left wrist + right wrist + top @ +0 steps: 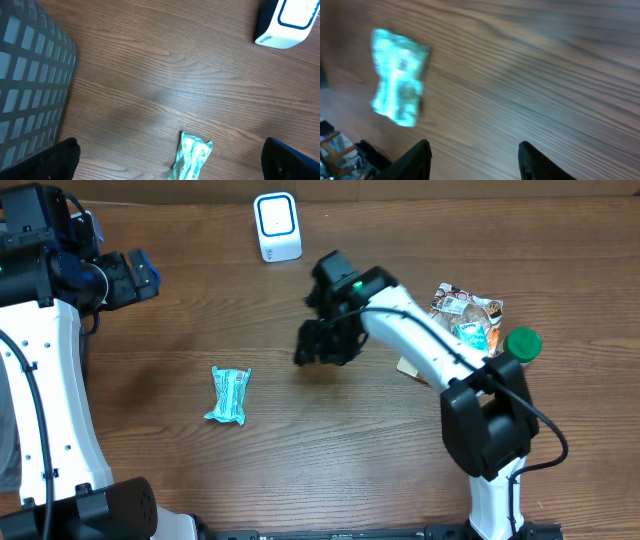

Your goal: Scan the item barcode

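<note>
Packet lies on the worktop, apart from and left of the right tool, half open and empty; left tool gapes wide.

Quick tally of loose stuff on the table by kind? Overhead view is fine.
White scanner: 1
Teal packet, lying alone: 1
Printed snack bag: 1 sure; its pile is partly hidden, so there may be more
Green round lid: 1
Total: 4 that can be told apart
</note>
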### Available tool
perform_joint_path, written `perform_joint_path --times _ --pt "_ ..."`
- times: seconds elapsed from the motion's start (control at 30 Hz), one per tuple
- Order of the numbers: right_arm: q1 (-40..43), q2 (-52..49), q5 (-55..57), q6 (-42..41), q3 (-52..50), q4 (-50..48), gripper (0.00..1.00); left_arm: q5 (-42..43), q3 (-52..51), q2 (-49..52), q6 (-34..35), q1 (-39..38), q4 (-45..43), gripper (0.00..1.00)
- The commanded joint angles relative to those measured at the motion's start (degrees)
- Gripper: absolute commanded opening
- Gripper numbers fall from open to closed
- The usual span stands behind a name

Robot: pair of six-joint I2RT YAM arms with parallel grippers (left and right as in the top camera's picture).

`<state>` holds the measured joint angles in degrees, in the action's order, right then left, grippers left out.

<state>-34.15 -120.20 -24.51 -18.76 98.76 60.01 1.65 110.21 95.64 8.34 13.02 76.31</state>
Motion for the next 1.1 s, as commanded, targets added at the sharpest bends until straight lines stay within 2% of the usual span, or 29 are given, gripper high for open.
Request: perform_joint_path --times 0.0,0.1,0.23,0.43,0.73,1.07 --pt "-4.87 0.00 -1.20 -3.67 -0.24 -4.09 0.55 -0.17 1.11 -0.42 -1.29 0.09 -0.07 0.99" --pt "-8.87 -0.33 -0.13 -7.52 -0.24 -8.79 0.56 -0.17 1.11 -0.42 -1.29 0.09 -0.07 0.99" --pt "-14.45 -0.76 7.76 -13.27 -0.26 -12.46 0.57 -0.17 1.11 -0.42 -1.29 0.09 -0.04 0.99" --pt "-20.37 -2.29 11.61 -14.27 -0.26 -16.70 0.57 -0.17 1.11 -0.42 -1.29 0.09 -0.04 1.00" --pt "-22.34 -5.40 10.78 -11.82 -0.26 -20.48 0.56 -0.17 1.11 -0.42 -1.29 0.09 -0.07 1.00" --pt "-22.18 -8.15 11.93 -11.91 -0.26 -17.68 0.52 -0.17 1.11 -0.42 -1.29 0.09 -0.04 0.99"
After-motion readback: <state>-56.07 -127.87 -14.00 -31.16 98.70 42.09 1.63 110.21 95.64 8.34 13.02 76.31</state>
